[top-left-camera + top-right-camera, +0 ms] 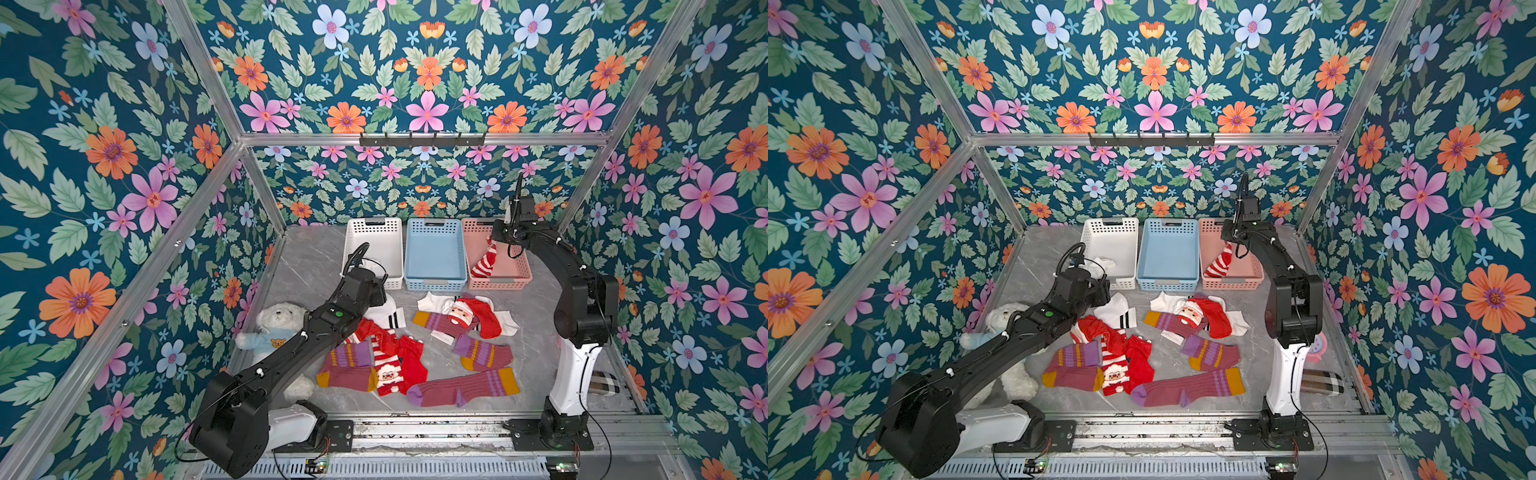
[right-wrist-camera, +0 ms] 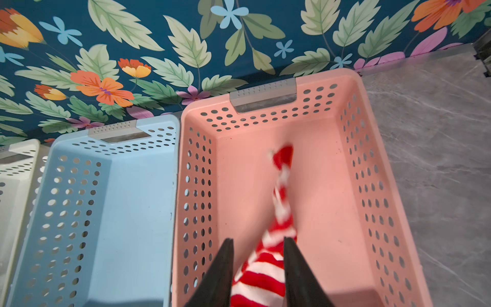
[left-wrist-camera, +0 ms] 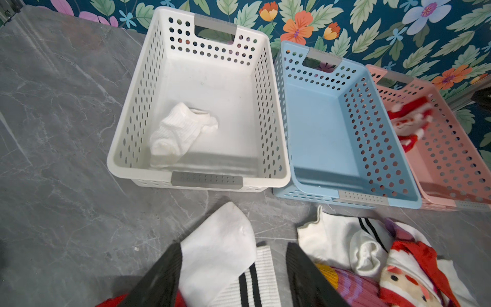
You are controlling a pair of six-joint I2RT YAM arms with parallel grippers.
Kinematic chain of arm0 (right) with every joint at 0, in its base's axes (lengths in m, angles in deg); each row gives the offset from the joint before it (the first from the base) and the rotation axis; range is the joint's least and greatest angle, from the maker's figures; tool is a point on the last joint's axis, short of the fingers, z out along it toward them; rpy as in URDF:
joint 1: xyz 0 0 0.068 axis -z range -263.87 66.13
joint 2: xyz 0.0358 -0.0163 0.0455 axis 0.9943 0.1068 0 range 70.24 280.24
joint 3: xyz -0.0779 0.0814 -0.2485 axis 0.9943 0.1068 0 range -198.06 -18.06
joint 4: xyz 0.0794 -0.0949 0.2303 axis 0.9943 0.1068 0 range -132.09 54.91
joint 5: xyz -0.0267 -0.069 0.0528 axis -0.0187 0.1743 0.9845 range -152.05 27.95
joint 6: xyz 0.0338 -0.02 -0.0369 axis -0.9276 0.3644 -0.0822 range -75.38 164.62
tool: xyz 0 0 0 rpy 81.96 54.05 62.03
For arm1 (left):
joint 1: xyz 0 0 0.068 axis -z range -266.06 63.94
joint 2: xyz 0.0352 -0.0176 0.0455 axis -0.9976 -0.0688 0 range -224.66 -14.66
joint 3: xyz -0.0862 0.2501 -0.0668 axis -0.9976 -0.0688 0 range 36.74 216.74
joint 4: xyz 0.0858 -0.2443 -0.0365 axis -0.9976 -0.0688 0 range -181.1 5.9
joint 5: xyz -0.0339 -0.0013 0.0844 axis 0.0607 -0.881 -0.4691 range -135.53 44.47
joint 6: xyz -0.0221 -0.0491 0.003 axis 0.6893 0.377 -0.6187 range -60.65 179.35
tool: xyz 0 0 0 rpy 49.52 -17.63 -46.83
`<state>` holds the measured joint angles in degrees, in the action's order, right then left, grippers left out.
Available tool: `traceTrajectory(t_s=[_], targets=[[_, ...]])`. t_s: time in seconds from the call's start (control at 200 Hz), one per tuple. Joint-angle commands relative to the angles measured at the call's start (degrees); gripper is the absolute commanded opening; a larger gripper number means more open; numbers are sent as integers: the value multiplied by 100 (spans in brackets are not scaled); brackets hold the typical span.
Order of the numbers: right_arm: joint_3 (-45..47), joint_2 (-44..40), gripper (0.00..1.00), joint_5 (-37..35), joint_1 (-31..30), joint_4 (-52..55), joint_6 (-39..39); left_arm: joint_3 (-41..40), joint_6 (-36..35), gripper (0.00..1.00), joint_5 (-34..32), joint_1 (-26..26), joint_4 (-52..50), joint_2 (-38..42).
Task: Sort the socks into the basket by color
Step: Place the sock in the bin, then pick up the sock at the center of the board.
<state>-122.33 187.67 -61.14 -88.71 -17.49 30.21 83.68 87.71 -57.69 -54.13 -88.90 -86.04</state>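
Note:
Three baskets stand at the back: white [image 1: 374, 226], blue [image 1: 434, 224] and pink [image 1: 519, 274]. My right gripper [image 2: 259, 240] hangs over the pink basket [image 2: 372, 159], jaws apart. A blurred red-white striped sock [image 2: 265, 276] dangles between them into the basket, also seen from above [image 1: 485, 262]. My left gripper [image 3: 233, 245] is open, with its fingers either side of a white sock with two black stripes [image 3: 220, 255] on the table [image 1: 390, 316]. One white sock [image 3: 180, 130] lies in the white basket [image 3: 207, 183]. Maroon socks [image 1: 461, 390] and red Santa socks [image 1: 390, 374] lie scattered in front.
A white teddy bear in a blue shirt [image 1: 274, 328] lies at the left under my left arm. A plaid item [image 1: 602, 384] sits by the right arm's base. The blue basket [image 3: 353, 196] holds nothing. A hook rail [image 1: 422, 139] runs along the back wall.

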Motion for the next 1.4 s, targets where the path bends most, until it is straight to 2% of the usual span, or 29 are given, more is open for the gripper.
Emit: traceTrajectory(t_s=[0.0,0.22,0.32,0.615,0.885,1.03,1.395], targets=[[27,-151,43,-20,-4,40,-17,-10,71,66,-111,8,-56,40],[555,-688,43,298,1,-296,-153,-60,80,66,-154,13,-131,121],[1060,-1040,43,538,-25,-598,-282,-70,101,66,-119,12,-239,165],[2395,-1958,43,637,-295,-1161,-422,-410,391,66,39,266,-496,408],[3259,-2612,43,724,-422,-1401,-594,-875,704,65,266,873,-534,563],[3523,-2764,43,694,-528,-1395,-624,-1454,1156,63,616,1286,50,672],[3966,-2926,43,648,-633,-1414,-772,-1826,1842,57,274,2398,84,290]])
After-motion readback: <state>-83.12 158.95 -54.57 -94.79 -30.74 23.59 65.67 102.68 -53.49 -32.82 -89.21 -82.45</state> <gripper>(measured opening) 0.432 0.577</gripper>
